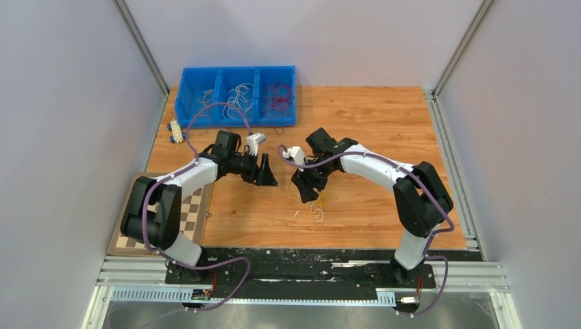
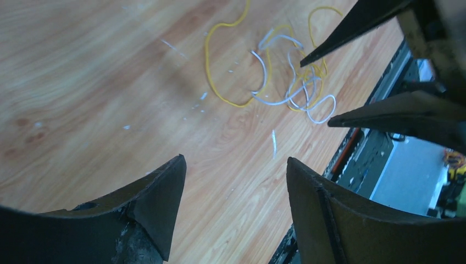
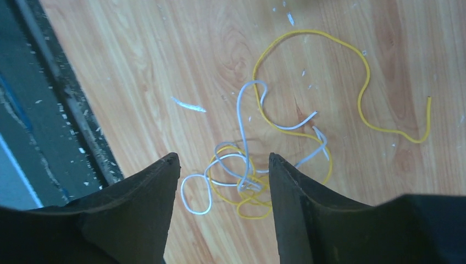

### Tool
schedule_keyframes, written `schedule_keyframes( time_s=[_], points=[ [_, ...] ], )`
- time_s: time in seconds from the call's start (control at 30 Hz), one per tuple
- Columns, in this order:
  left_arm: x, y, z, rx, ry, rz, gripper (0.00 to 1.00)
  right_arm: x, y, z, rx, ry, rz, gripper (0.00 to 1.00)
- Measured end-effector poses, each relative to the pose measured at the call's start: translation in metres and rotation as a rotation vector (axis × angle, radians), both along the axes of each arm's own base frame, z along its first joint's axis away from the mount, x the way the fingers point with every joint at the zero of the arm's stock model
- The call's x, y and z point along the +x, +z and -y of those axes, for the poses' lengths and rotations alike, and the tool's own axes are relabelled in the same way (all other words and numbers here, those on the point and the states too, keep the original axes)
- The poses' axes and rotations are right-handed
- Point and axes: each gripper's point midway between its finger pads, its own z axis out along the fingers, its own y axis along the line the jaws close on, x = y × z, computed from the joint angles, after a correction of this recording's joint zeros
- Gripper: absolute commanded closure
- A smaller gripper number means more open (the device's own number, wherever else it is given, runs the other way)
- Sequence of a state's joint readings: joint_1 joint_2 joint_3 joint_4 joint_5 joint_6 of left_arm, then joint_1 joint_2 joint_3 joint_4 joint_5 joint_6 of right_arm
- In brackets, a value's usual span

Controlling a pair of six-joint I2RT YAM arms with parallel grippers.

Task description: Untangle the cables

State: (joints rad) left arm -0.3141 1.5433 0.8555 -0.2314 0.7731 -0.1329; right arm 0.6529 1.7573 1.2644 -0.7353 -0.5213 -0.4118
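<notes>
A small tangle of yellow and white cables point(image 1: 316, 205) lies on the wooden table near the front middle. In the right wrist view the knot point(image 3: 247, 179) sits just beyond and between my fingertips, with a long yellow wire point(image 3: 361, 104) looping off to the right. My right gripper point(image 3: 224, 159) is open and empty just above the tangle. My left gripper point(image 2: 236, 162) is open and empty, a little left of the tangle point(image 2: 291, 82) and pointing at it. The right gripper's fingers point(image 2: 395, 113) show in the left wrist view beside the tangle.
A blue three-compartment bin point(image 1: 205, 120) at the back holds tan, white point(image 1: 240, 92) and red point(image 1: 277, 96) wires. A chessboard point(image 1: 195, 212) lies at the left by the left arm. A white wire scrap point(image 3: 188, 104) lies near the table's front edge.
</notes>
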Motion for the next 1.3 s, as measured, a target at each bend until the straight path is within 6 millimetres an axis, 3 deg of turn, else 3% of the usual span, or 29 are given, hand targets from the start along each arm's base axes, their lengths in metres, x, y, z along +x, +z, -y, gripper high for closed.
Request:
schedule_keyframes(
  time_s=[0.23,0.27,0.4,0.43,0.6,0.87,0.97,1.13,1.3],
  points=[
    [0.012,-0.002,-0.017,-0.018,0.103,-0.037,0.24,0.014,-0.034,0.007,-0.136,-0.026,0.041,0.47],
    [0.011,-0.003,-0.017,-0.018,0.105,-0.043,0.24,0.016,-0.037,0.008,-0.148,-0.03,0.046,0.52],
    [0.01,-0.004,-0.017,-0.022,0.11,-0.049,0.26,0.023,-0.037,0.008,-0.16,-0.04,0.069,0.98],
    [0.01,-0.003,-0.017,-0.022,0.111,-0.05,0.27,0.025,-0.036,0.007,-0.157,-0.043,0.076,1.0],
    [0.01,-0.001,-0.015,-0.037,0.109,-0.055,0.27,0.026,-0.019,0.003,-0.11,-0.036,0.1,1.0],
    [0.01,0.014,0.001,-0.118,0.06,-0.027,0.29,0.041,0.068,-0.023,0.168,-0.034,0.123,1.0],
    [0.01,0.021,0.007,-0.165,0.038,-0.008,0.29,0.045,0.092,-0.032,0.242,-0.028,0.12,1.0],
    [0.001,0.033,0.009,-0.214,0.01,0.032,0.32,0.041,0.106,-0.04,0.29,-0.014,0.099,1.0],
    [-0.006,0.051,0.011,-0.255,-0.021,0.097,0.46,0.038,0.107,-0.041,0.296,-0.013,0.081,1.0]
  ],
)
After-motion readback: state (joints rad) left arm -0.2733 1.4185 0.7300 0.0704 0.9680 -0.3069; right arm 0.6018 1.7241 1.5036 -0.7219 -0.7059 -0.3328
